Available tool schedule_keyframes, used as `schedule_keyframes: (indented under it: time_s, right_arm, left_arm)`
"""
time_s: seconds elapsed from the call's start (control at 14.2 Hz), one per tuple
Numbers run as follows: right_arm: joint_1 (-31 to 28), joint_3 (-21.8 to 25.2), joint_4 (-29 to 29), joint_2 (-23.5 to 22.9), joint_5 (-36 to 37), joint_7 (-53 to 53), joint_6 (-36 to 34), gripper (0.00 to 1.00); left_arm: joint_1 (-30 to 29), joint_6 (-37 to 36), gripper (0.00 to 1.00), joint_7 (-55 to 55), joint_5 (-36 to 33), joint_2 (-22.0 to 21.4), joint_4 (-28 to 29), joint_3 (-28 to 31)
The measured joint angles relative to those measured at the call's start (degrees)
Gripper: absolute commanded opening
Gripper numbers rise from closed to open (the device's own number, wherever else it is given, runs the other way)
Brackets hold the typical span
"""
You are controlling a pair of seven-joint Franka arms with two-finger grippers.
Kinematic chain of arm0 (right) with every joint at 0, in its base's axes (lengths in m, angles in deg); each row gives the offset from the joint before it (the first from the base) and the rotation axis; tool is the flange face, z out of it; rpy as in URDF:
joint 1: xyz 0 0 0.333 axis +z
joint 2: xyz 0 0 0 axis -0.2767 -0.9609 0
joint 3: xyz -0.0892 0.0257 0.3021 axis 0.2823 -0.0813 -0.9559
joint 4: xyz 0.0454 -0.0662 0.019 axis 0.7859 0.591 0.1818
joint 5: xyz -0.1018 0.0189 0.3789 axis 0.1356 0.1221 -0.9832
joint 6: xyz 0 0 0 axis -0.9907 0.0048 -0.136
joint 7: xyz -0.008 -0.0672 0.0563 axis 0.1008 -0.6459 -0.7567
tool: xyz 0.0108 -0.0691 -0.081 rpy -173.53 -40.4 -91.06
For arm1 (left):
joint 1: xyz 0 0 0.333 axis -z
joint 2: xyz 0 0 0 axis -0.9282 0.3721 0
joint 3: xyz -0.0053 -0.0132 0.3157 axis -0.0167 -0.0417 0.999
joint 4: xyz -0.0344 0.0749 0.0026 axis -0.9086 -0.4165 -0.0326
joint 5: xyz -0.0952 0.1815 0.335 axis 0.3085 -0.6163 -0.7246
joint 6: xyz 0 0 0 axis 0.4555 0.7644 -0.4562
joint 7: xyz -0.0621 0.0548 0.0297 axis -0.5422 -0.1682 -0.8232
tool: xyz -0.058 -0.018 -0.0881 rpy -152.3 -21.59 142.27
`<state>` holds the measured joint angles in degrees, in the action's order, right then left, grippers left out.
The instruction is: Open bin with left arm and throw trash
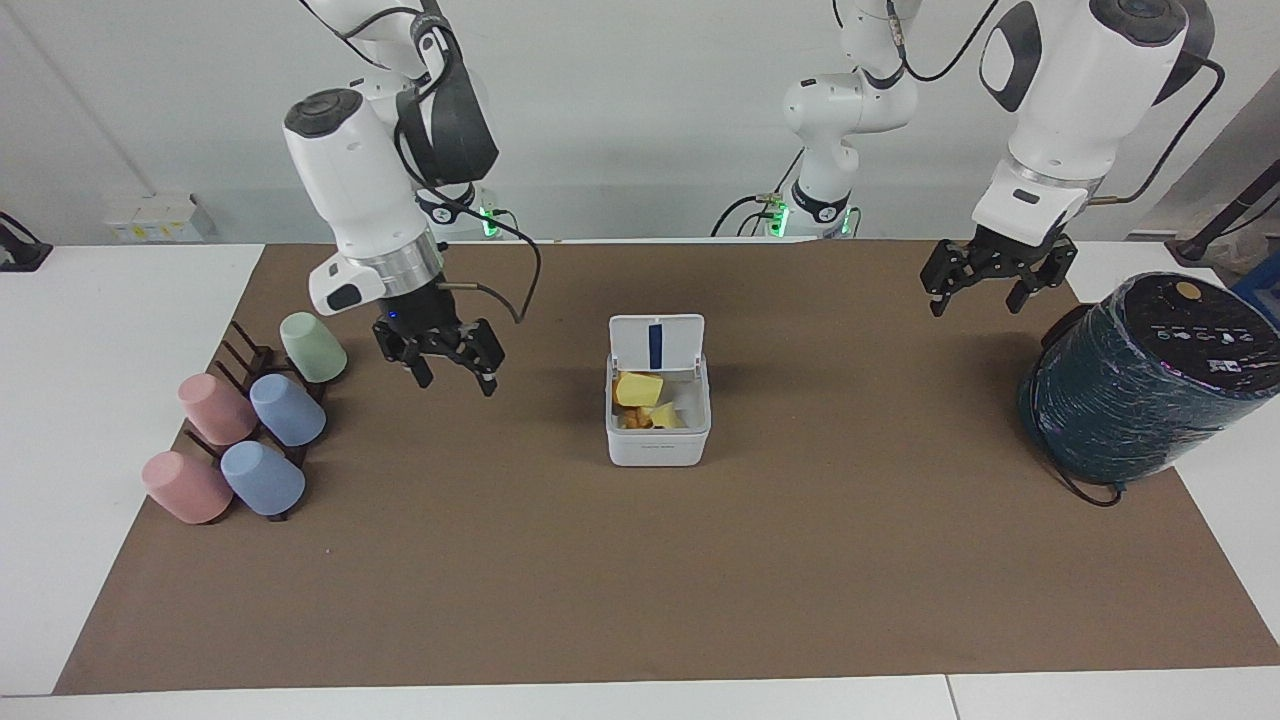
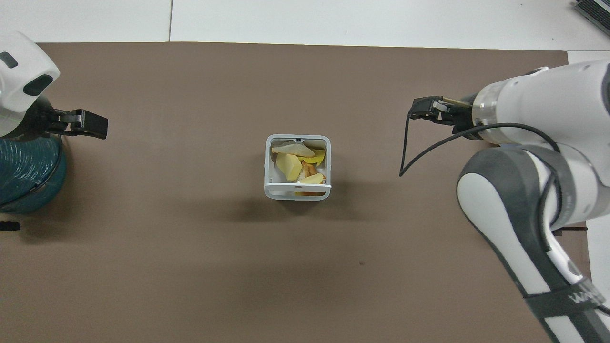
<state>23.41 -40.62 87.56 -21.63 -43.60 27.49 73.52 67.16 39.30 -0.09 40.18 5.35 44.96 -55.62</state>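
Observation:
The bin (image 1: 658, 445) is a small white box in the middle of the brown mat, its hinged lid (image 1: 657, 343) standing open on the robots' side. The trash lies inside it: yellow wedges (image 1: 637, 389) (image 2: 289, 166) and a pale bread slice (image 2: 291, 149). My right gripper (image 1: 455, 380) (image 2: 418, 109) hangs open and empty over the mat between the bin and the green cup. Over the mat beside the dark-green cylinder, my left gripper (image 1: 975, 303) (image 2: 97, 127) waits open with nothing in it.
A big dark-green wrapped cylinder (image 1: 1150, 380) (image 2: 26, 176) lies at the left arm's end of the table. A dark rack with several pastel cups (image 1: 250, 430) stands at the right arm's end. The right arm covers the cups in the overhead view.

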Motion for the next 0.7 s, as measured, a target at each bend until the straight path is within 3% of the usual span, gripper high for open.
schedule_keyframes:
  time_s: [0.35, 0.7]
  right_arm:
    - [-2.66, 0.03, -1.19, 3.48, 9.68, -8.87, -8.84, 1.00]
    - [-2.57, -0.03, -1.87, 4.84, 10.70, -9.63, -15.35, 1.00]
  left_arm:
    - [0.00, 0.06, 1.00, 0.50, 0.86, 0.00, 0.01, -0.06]
    - [0.00, 0.17, 1.00, 0.74, 0.96, 0.00, 0.04, -0.06]
